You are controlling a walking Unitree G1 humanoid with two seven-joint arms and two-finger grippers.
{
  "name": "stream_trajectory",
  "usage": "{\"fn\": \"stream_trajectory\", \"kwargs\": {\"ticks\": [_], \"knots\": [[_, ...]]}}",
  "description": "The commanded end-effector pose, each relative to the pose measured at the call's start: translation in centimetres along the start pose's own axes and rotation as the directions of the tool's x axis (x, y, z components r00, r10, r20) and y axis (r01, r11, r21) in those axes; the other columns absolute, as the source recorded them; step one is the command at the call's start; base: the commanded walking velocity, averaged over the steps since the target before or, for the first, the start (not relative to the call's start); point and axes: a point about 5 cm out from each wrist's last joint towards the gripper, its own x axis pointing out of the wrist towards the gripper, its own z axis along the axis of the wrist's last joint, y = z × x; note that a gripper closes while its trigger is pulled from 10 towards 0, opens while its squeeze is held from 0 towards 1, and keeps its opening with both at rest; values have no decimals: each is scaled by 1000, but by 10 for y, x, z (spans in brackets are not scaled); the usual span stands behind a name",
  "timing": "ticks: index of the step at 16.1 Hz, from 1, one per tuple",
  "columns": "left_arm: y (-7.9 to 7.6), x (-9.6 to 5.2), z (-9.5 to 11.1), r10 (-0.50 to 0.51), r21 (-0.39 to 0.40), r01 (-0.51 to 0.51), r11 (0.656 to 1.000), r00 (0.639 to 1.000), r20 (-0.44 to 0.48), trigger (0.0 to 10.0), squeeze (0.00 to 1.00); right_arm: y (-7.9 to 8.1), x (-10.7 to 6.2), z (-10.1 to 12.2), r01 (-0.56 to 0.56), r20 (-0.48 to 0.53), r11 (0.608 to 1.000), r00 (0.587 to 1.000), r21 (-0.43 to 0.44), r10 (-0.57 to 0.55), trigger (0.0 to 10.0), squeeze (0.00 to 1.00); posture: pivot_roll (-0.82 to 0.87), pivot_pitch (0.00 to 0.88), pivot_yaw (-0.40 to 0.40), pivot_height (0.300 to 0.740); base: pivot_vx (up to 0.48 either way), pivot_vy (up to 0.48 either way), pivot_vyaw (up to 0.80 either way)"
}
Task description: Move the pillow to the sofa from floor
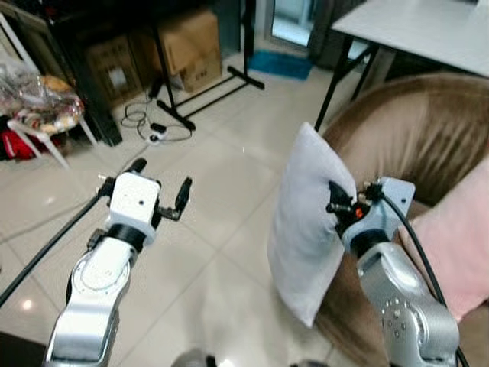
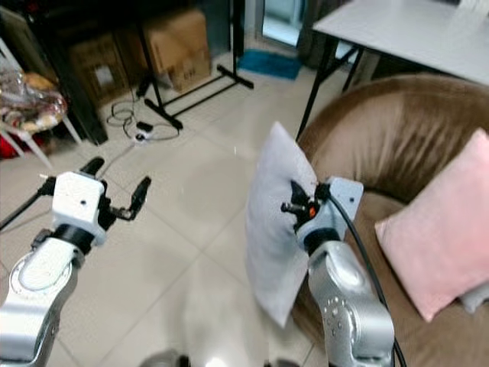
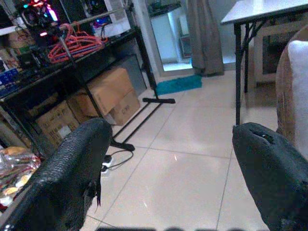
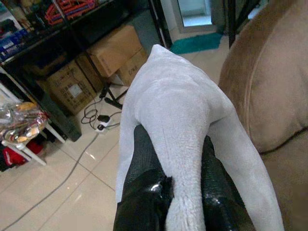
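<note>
A light grey pillow (image 1: 309, 222) hangs upright off the floor, beside the front edge of the brown sofa (image 1: 412, 130). My right gripper (image 1: 336, 200) is shut on its edge; in the right wrist view the black fingers (image 4: 144, 163) pinch a fold of the grey pillow (image 4: 178, 110). Over the tiled floor to the left my left gripper (image 1: 160, 187) is raised and open, holding nothing, its fingers (image 3: 72, 168) wide apart in the left wrist view.
A pink cushion (image 2: 447, 237) lies on the sofa seat. A white table (image 1: 420, 27) with black legs stands behind the sofa. Cardboard boxes (image 1: 183, 42), a black rack stand, cables with a power strip (image 1: 157, 130) and a stool with bags (image 1: 38, 103) lie at the far left.
</note>
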Motion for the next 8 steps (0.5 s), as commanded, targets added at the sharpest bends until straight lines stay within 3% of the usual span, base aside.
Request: {"fn": "stream_trajectory", "kwargs": {"ticks": [1,4,7,8], "knots": [[3,-1,-1,10,8,-10,1000,1000,-7,10000,0,5,1,10,-29,51,1000,998,-10,29,10000,0,-44,0,3,740,0,0,0],[6,-1,0,16,-9,-16,1000,1000,-1,10000,0,-4,6,3,68,56,992,996,-107,-62,10000,0,-34,0,7,740,0,0,0],[7,0,1,4,-14,-4,1000,1000,5,10000,0,-3,6,1,43,44,993,998,-108,-39,10000,0,-33,0,16,740,172,0,0],[7,1,2,-1,-14,1,1000,1000,7,10000,0,-2,6,1,47,47,993,998,-107,-42,10000,0,-34,0,21,740,274,0,800]]}}
